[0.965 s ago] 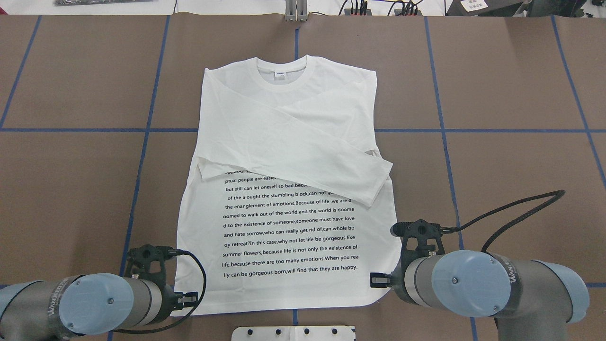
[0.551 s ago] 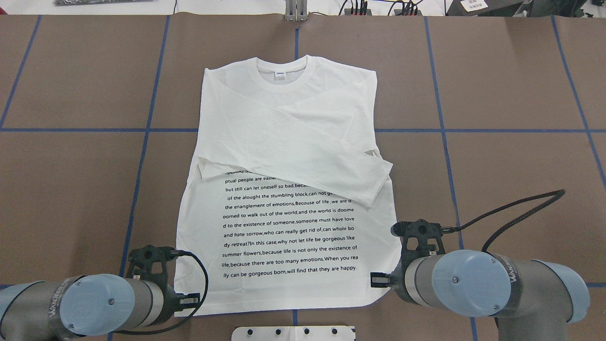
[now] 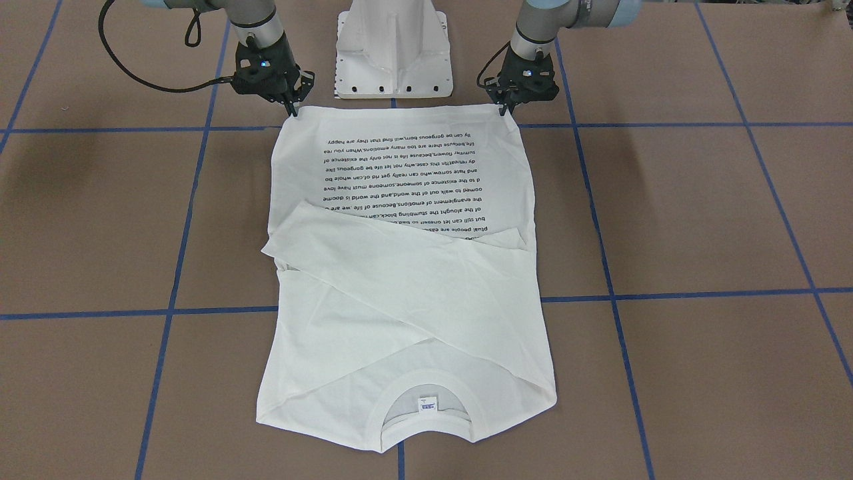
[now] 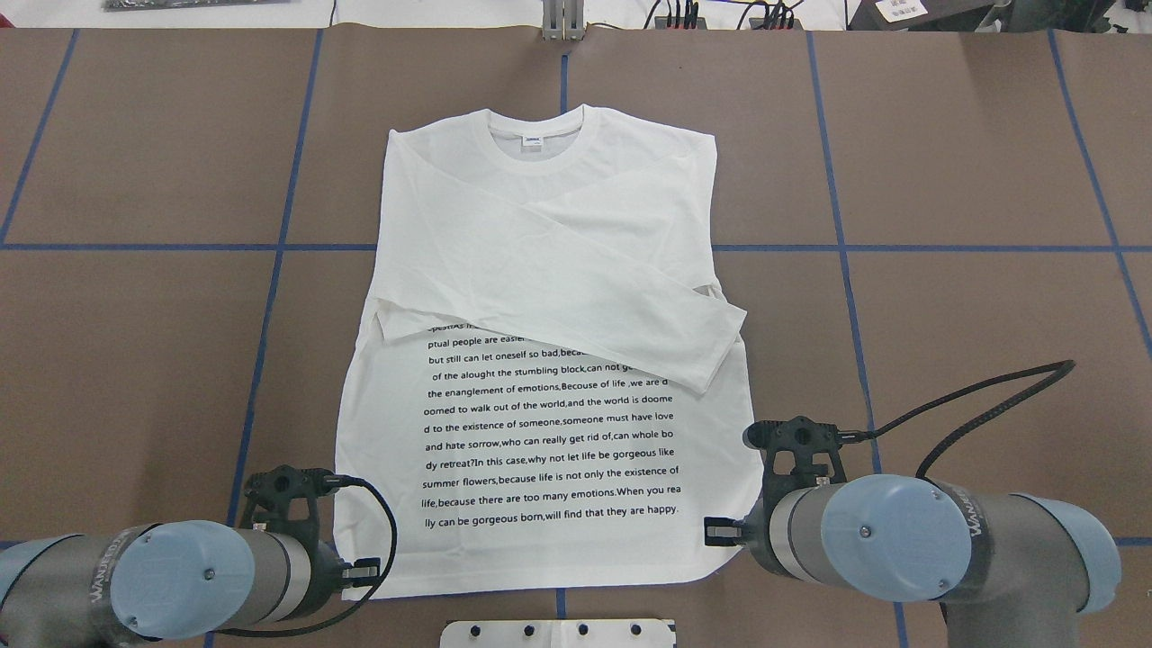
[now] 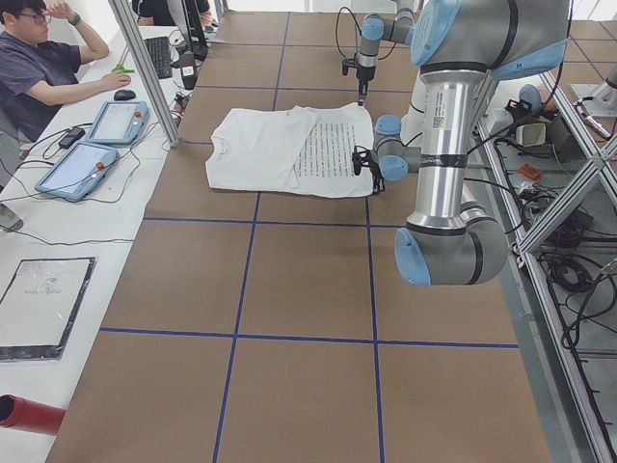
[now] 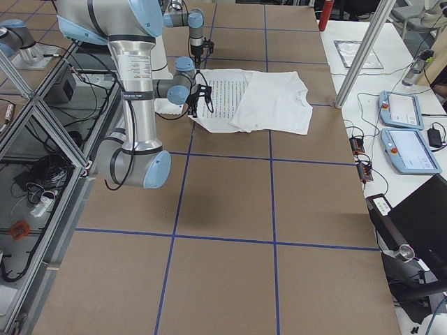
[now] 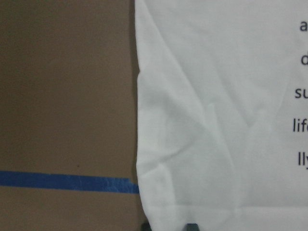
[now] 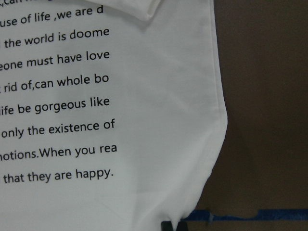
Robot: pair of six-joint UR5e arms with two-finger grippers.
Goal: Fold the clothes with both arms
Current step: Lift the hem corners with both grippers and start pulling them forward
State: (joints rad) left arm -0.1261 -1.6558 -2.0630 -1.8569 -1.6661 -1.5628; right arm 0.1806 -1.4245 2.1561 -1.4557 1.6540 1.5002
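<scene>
- The white T-shirt [image 4: 540,225] is lying flat in the middle of the table [image 4: 945,315], print side up; both sleeves [image 4: 630,297] are lying crossed over the chest.
- Its long axis is running straight away from the robot; the collar [image 4: 538,137] is pointing to the far side, and the hem [image 4: 504,587] is lying nearest the pedestal [image 3: 393,47].
- The right gripper [image 3: 292,109] is sitting on its hem corner with the tips drawn almost together, seemingly pinching the cloth; the left gripper [image 3: 504,109] is standing at the other corner with its tips apart, the hem edge lying between them.
- Risk, as I am judging it: the left side is gripping nothing yet; if the arms are lifting before it closes, only one corner is rising and the fold is going askew.
- Either pincer may be catching the top layer alone; the back layer is then dragging and bunching.
- With the hem travelling toward the collar, the loose sleeves may be sliding off the body; uneven speed between the arms is likely twisting the crease off the long axis.
</scene>
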